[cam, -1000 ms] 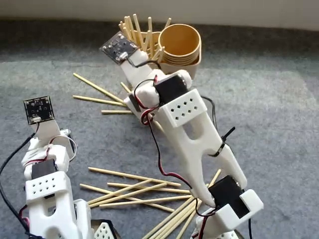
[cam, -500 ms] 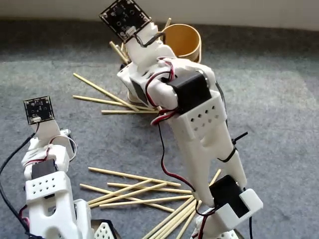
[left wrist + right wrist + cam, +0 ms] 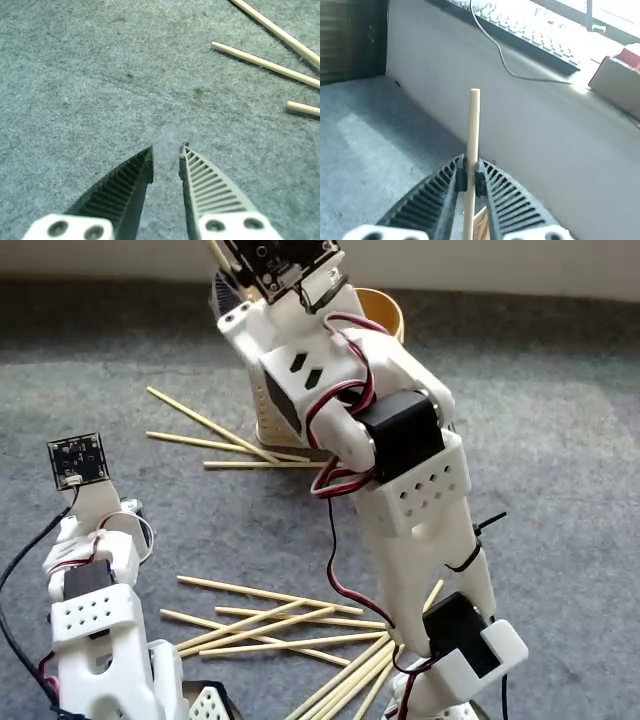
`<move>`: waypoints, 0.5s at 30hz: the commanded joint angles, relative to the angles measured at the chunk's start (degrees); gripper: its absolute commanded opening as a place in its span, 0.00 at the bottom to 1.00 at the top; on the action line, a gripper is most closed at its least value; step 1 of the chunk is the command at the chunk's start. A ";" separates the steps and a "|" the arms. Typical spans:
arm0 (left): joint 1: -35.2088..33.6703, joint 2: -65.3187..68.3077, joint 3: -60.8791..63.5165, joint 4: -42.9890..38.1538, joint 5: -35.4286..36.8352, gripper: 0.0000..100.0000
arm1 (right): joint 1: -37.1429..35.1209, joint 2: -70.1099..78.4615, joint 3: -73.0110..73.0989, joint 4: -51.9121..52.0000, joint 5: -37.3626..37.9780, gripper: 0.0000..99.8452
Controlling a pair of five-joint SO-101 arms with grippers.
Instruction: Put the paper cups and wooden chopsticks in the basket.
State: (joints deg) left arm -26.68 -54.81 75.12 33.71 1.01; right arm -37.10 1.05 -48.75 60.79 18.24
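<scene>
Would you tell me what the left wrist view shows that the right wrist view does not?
Left wrist view: the left gripper, open above the grey mat, with three loose chopsticks lying beyond it. Right wrist view: the right gripper shut on one chopstick, a wall behind. Both: the grey mat.

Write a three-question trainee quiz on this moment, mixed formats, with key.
1. True or false: the right tool is shut on a chopstick.
2. The left tool is: A) holding a cup, B) open and empty, C) clamped on two sticks.
3. Short answer: where do the loose chopsticks lie?

Key: 1 true; 2 B; 3 scattered on the grey carpet.
</scene>
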 commanded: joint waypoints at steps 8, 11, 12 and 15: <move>0.31 -1.01 -0.31 -1.05 0.18 0.10 | 0.84 2.42 -0.66 -21.41 -0.53 0.00; 0.31 -1.01 -0.31 -1.05 0.18 0.10 | 2.33 4.35 -0.48 -25.36 -0.53 0.00; 0.22 -1.01 -0.31 -1.05 0.18 0.10 | 2.77 5.32 -0.48 -26.68 -0.53 0.00; 0.22 -1.01 -0.31 -1.05 0.18 0.10 | 4.62 7.96 -0.48 -29.58 -0.53 0.00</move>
State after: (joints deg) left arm -26.68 -54.81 75.12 33.71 1.01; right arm -34.55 8.18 -48.75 35.21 18.24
